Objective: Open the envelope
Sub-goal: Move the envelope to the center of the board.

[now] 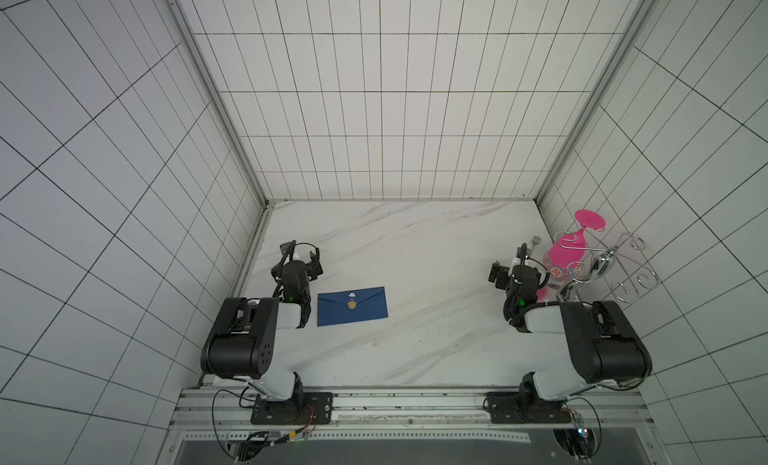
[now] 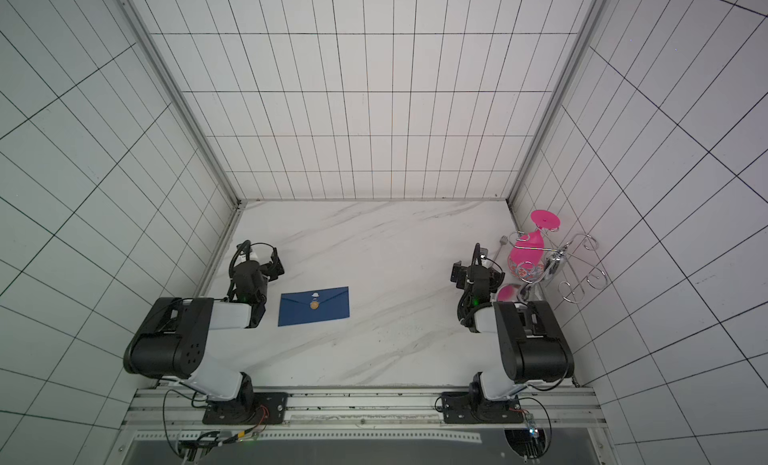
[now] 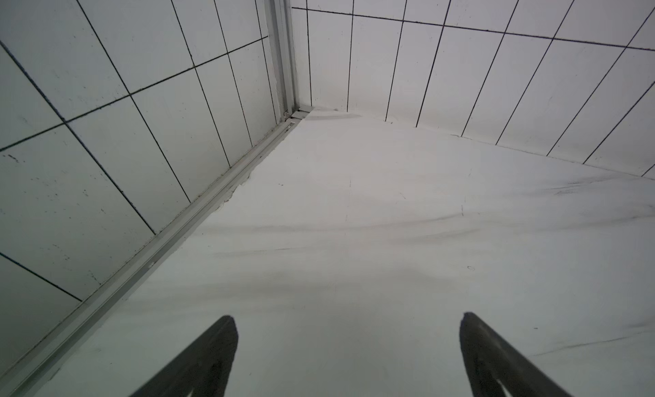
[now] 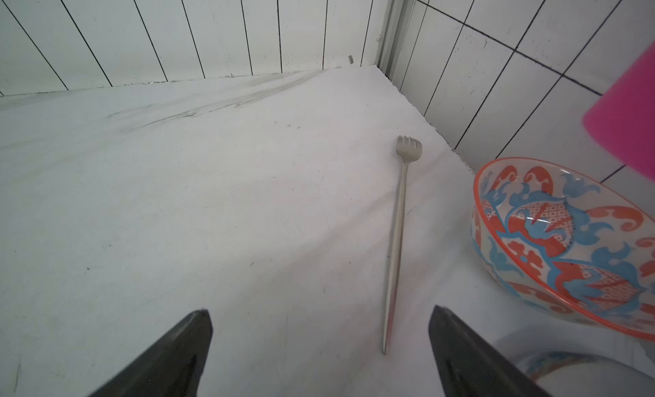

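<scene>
Lying shut, one envelope (image 1: pixel 332 314), one gold seal (image 1: pixel 351 304)

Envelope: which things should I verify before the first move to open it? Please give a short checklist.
1. The envelope lies flat on the table, flap side up: ok.
2. Nothing lies on it: ok.
3. The left gripper is open and empty: ok.
4. The right gripper is open and empty: ok.
5. A wrist view shows the envelope: not ok, neither does.
6. How firmly the gold seal sticks: cannot tell.
</scene>
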`<state>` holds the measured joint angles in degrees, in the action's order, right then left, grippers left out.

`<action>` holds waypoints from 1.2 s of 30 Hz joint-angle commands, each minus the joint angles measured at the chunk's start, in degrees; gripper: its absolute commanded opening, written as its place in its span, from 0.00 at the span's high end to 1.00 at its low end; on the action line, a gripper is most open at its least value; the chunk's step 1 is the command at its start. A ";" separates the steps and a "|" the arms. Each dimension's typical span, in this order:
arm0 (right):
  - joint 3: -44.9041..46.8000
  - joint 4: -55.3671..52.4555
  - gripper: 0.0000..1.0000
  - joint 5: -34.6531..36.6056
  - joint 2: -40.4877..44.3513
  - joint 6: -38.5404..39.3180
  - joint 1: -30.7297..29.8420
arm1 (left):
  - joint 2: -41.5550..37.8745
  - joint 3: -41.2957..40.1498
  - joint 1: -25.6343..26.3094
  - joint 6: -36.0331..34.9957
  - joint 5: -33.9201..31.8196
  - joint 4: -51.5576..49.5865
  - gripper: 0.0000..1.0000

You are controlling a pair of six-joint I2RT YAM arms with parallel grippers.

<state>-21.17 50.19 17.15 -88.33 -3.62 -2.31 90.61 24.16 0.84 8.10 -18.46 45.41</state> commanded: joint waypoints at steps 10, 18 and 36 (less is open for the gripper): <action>-1.52 0.86 0.02 -0.01 -0.08 0.54 -0.24 | -1.00 0.47 0.72 -0.92 -1.32 1.26 0.01; -1.55 0.87 0.01 0.02 -0.03 0.56 -0.24 | -0.98 0.49 0.70 -0.90 -1.32 1.26 0.01; -13.64 -39.64 0.01 6.54 26.00 -1.66 -14.79 | -18.57 14.19 14.80 2.29 -11.50 -33.14 0.01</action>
<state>-25.43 32.84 24.69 -67.59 0.71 -16.95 77.23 30.22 14.06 4.60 -28.03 30.94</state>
